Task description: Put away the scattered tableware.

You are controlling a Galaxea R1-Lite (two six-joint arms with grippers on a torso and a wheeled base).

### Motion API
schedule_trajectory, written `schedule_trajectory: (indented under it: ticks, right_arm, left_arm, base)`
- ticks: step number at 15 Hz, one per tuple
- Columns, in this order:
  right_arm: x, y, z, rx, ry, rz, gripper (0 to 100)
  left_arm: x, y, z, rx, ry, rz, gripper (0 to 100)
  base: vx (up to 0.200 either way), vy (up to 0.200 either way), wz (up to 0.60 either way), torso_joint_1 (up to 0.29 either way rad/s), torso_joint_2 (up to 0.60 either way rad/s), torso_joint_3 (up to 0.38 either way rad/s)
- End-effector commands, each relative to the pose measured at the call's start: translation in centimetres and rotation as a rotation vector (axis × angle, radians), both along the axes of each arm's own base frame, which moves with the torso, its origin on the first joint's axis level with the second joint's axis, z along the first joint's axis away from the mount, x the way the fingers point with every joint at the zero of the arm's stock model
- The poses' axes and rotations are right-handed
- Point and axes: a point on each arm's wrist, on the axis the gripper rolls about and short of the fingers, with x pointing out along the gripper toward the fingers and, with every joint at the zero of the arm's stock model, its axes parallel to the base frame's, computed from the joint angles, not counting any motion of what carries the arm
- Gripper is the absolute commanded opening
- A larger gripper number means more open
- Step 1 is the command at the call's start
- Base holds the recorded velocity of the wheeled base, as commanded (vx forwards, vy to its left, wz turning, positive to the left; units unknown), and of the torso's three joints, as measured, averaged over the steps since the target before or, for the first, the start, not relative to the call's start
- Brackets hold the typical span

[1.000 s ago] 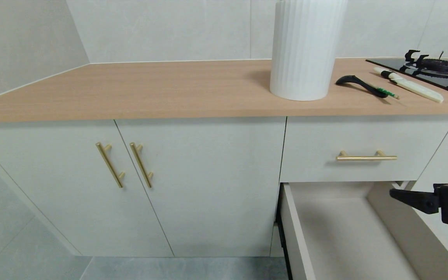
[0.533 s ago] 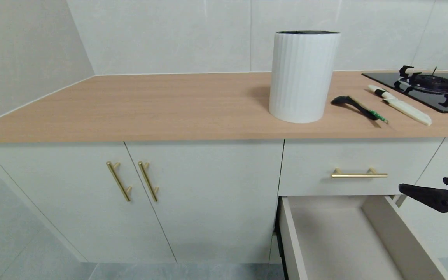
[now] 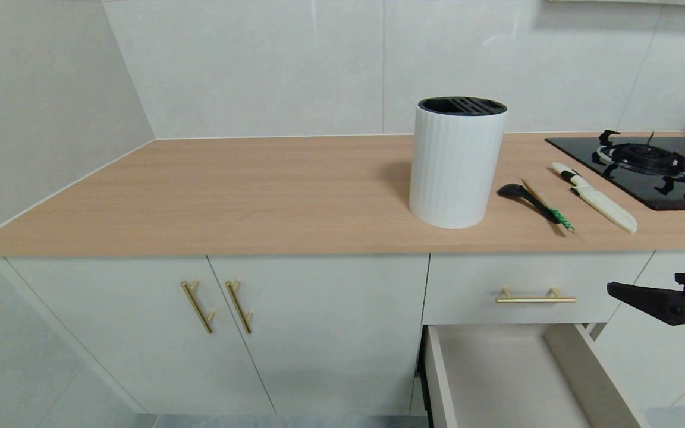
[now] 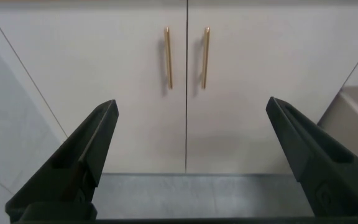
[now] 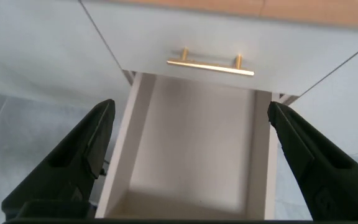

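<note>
The left gripper [image 4: 190,106] faced the cabinet doors [image 4: 241,93] with jaws apart, at 3 o'clock of the white knife block [image 3: 455,166] lay a black spoon [image 3: 516,192], chopsticks [image 3: 547,208] and a white knife [image 3: 596,198], and the right gripper [image 5: 189,107], also spread, hung above the open drawer [image 5: 194,143].

white holder [image 3: 454,169], ladle [image 3: 516,192], knife [image 3: 596,198], open drawer [image 3: 438,380]

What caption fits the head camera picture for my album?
White holder, black ladle, chopsticks and knife sit on the counter above an open drawer.
</note>
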Motion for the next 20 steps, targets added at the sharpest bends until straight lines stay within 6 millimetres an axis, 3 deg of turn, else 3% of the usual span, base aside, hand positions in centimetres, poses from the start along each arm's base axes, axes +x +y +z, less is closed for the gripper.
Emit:
schedule_trajectory:
  ticks: [1,4,6,8,12,15,20]
  right_arm:
    - [0.2,0.1,-0.1,-0.002,0.007,0.0,100]
    - [1.1,0.3,0.8,-0.009,-0.024,0.004,100]
    - [5.7,0.0,2.7,-0.024,0.027,-0.075,100]
    - [9.7,0.6,3.1,-0.015,0.159,-0.109,100]
    - [15.9,0.8,0.8,-0.006,0.245,-0.17,100]
    - [18.4,0.2,-1.7,-0.026,0.282,-0.218,100]
    - [20.6,-0.4,-3.3,-0.021,0.237,-0.263,100]
  left_arm:
    - [0.0,0.0,0.0,-0.002,0.002,0.001,100]
    - [0.0,0.0,0.0,0.0,0.0,0.001,100]
    - [0.0,0.0,0.0,0.0,0.0,0.001,100]
    - [0.0,0.0,0.0,0.0,0.002,0.001,100]
    - [0.0,0.0,0.0,0.0,0.002,0.001,100]
    - [0.0,0.0,0.0,0.0,0.002,0.001,100]
    - [0.0,0.0,0.0,0.0,0.002,0.001,100]
  base:
    - [0.0,0.0,0.0,0.188,-0.48,-0.29]
    - [0.0,0.0,0.0,0.079,-0.19,-0.119]
    - [0.0,0.0,0.0,0.011,-0.03,-0.016]
    - [0.0,0.0,0.0,0.0,0.0,0.0]
    - [0.0,0.0,0.0,0.0,0.0,0.0]
    - [0.0,0.0,0.0,0.0,0.0,0.0]
    - [0.0,0.0,0.0,0.0,0.0,0.0]
